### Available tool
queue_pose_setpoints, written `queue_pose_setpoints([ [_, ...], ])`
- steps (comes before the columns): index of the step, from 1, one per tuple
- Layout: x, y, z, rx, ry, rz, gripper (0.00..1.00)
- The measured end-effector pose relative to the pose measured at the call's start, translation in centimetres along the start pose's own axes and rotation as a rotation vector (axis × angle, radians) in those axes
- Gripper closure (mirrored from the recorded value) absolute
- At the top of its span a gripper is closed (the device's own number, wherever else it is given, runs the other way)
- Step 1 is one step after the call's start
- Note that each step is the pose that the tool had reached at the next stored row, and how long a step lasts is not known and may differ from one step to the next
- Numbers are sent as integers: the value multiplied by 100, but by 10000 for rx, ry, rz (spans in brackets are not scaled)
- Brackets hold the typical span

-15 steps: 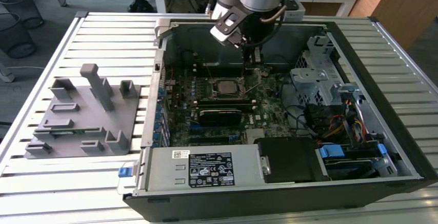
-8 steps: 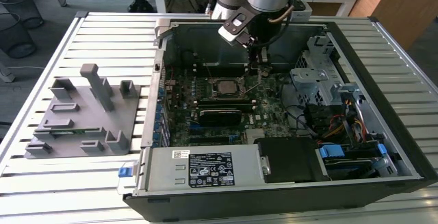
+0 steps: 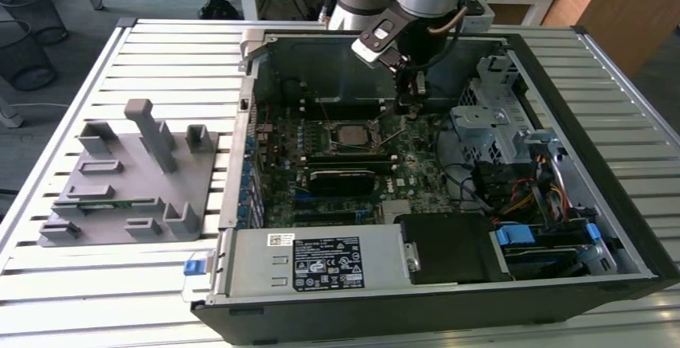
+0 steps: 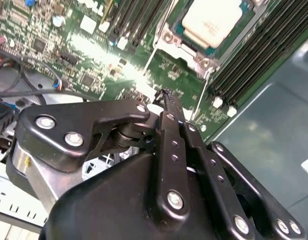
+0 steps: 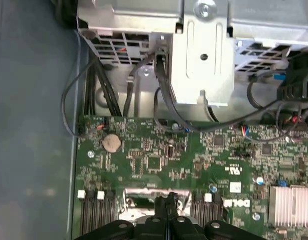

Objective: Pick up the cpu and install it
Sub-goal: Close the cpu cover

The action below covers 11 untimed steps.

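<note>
The cpu (image 3: pixel 351 134), a small square chip with a pale silver top, lies flat in the motherboard socket inside the open computer case (image 3: pixel 595 173). In the second wrist view the cpu (image 4: pixel 211 20) sits within the socket's metal frame, between rows of memory slots. My gripper (image 3: pixel 407 106) hangs inside the case, just to the exterior view's right of the socket and above the green board. Its black fingers (image 4: pixel 166 107) are pressed together, shut, with nothing seen between them, and the tips (image 5: pixel 166 200) hover close over the board beside the socket.
A grey moulded fixture (image 3: pixel 127 177) lies on the slatted table at the exterior view's left. Inside the case are the power supply (image 3: pixel 314 260), a metal drive cage (image 3: pixel 489 117), bundles of cables (image 3: pixel 510 189) and a finned heatsink (image 5: pixel 291 205).
</note>
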<state>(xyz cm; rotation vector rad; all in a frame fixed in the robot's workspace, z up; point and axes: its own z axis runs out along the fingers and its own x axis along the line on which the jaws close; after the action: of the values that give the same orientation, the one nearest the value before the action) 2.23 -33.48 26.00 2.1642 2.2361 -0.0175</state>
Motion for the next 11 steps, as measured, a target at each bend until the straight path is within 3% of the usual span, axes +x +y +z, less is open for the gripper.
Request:
queue_pose_setpoints([
  [11, 83, 210, 48, 44, 1, -2, 89],
])
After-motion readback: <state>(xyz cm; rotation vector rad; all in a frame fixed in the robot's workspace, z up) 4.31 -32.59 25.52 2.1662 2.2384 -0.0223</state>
